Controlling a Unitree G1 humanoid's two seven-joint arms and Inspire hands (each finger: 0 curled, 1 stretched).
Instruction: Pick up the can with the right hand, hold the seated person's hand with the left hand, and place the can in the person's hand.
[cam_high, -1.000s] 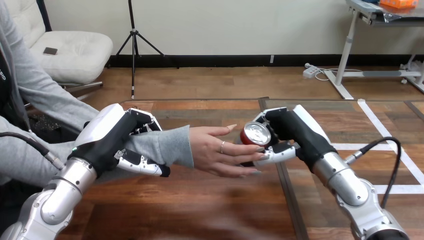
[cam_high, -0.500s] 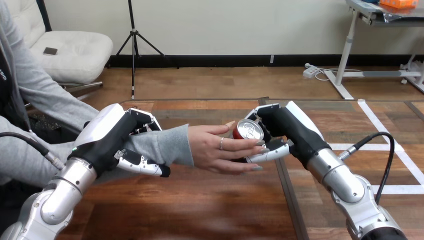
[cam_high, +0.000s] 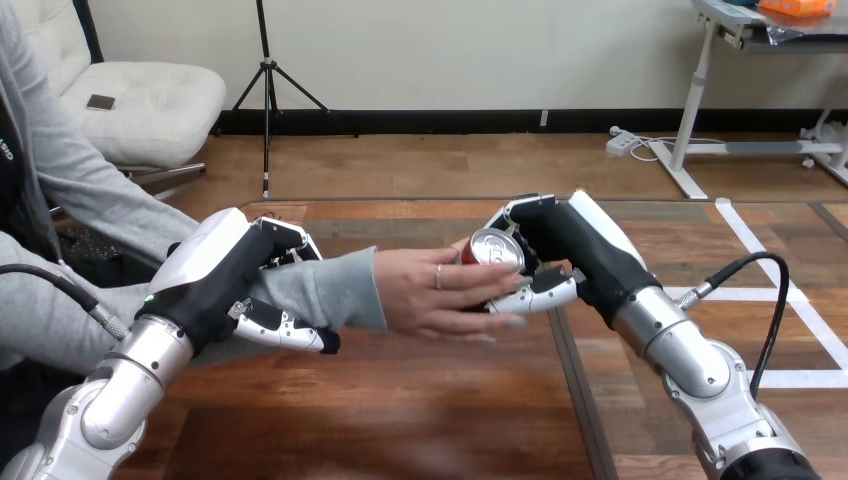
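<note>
A red can with a silver top is held above the table in my right hand, fingers and thumb curled round it. The person's hand reaches in from the left, palm toward the can, its fingers lying against the can's near side. My left hand is curled round the person's forearm in its grey sleeve, fingers over the top and thumb underneath.
The wooden table spreads below both arms, with a dark seam running down its middle at the right of the person's hand. White tape lines mark the tabletop at the right. A black cable loops off my right forearm.
My right hand has carried the can leftward and slightly up, into the person's hand. The person's fingers now rest on the can. My left hand has stayed put.
</note>
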